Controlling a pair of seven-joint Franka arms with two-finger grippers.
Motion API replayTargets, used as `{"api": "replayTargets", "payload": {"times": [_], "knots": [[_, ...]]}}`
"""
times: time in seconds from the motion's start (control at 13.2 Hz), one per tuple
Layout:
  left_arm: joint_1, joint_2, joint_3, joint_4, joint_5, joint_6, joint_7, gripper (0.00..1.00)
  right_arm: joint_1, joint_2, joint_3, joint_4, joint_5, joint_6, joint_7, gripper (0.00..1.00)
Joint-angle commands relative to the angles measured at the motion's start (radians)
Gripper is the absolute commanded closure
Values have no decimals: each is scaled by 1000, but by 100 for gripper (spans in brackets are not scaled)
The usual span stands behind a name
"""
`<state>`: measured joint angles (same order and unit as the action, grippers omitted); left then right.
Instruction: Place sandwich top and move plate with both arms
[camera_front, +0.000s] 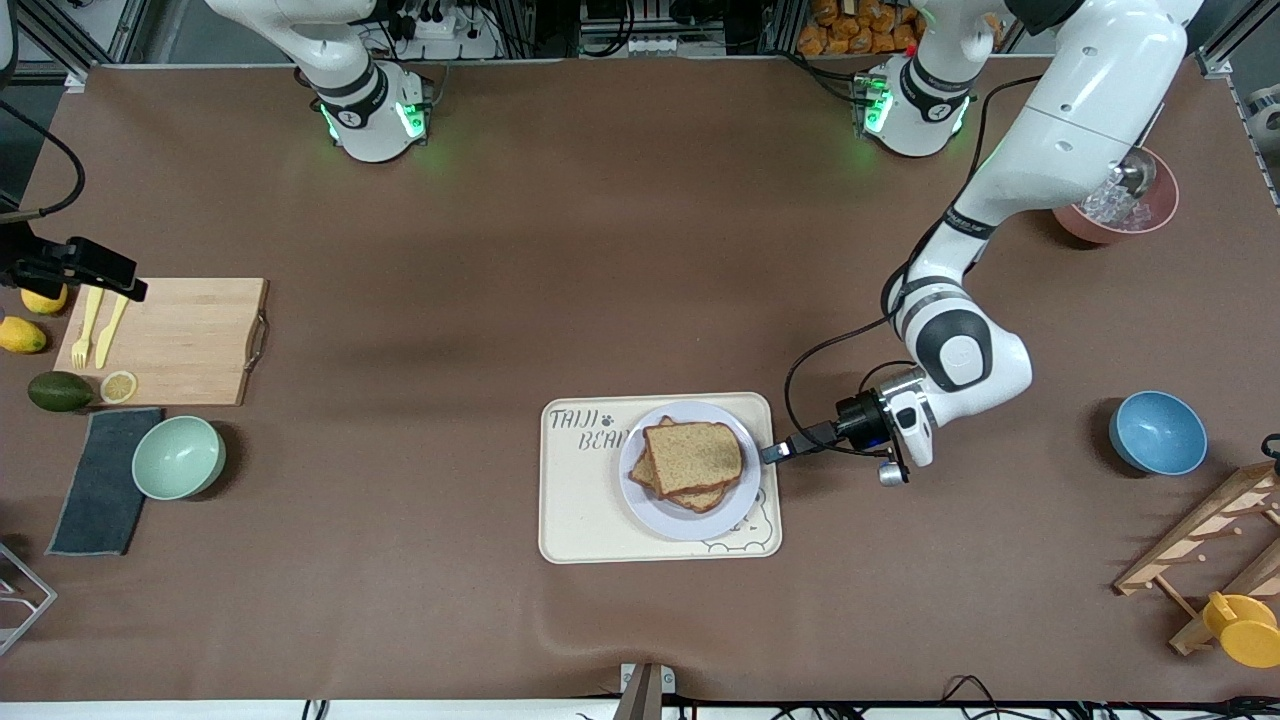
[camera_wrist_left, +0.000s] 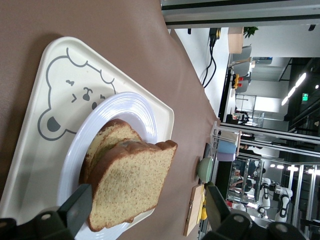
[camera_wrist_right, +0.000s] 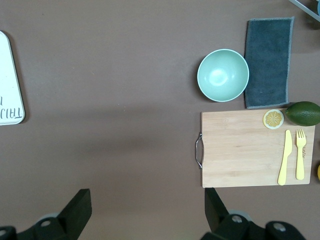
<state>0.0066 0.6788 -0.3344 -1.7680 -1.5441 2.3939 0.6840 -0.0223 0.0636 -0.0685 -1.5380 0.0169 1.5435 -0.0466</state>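
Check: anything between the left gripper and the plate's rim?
Nothing: front view shows the open left gripper just off the plate, only the tray's edge under it. Left wrist view shows sandwich top straight ahead.

The top slice (camera_front: 694, 457) covers most of the slice beneath, whose filling cannot be seen. Bread and plate (camera_front: 690, 520) blot out part of the tray's (camera_front: 580, 500) lettering and its bear print. The right gripper (camera_front: 85, 262) sits half out of the front view at its edge. A pink bowl (camera_front: 1150, 215) is partly masked by the left arm (camera_front: 1060, 140). In the right wrist view, only a corner of the tray shows.
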Motion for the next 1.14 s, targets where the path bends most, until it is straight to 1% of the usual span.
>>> {"api": "replayTargets", "payload": {"times": [0.0, 0.08, 0.15, 0.3, 0.53, 0.68, 0.83, 1.06], "knots": [[3, -48, 5, -7, 154, 13, -124, 0, 2, 9, -2, 27, 11, -3, 16, 0], [6, -68, 8, -8, 229, 13, -153, 0, 2, 9, -2, 27, 11, -3, 16, 0], [12, -85, 26, -8, 273, 13, -194, 0, 2, 10, -2, 27, 11, -3, 16, 0], [16, -122, 29, -10, 391, 11, -265, 0, 4, 12, -2, 27, 12, -3, 16, 0], [35, -169, 29, -8, 649, 8, -385, 0, 4, 13, -2, 27, 11, -3, 16, 0], [62, -198, 29, -8, 763, -1, -411, 0, 2, 13, -2, 27, 11, -5, 14, 0], [67, -222, 31, -4, 884, -36, -435, 0, 4, 13, -2, 29, 11, -5, 16, 0], [87, -237, 34, 71, 1040, -138, -521, 0, 2, 13, -2, 39, 11, -5, 16, 0]]}}
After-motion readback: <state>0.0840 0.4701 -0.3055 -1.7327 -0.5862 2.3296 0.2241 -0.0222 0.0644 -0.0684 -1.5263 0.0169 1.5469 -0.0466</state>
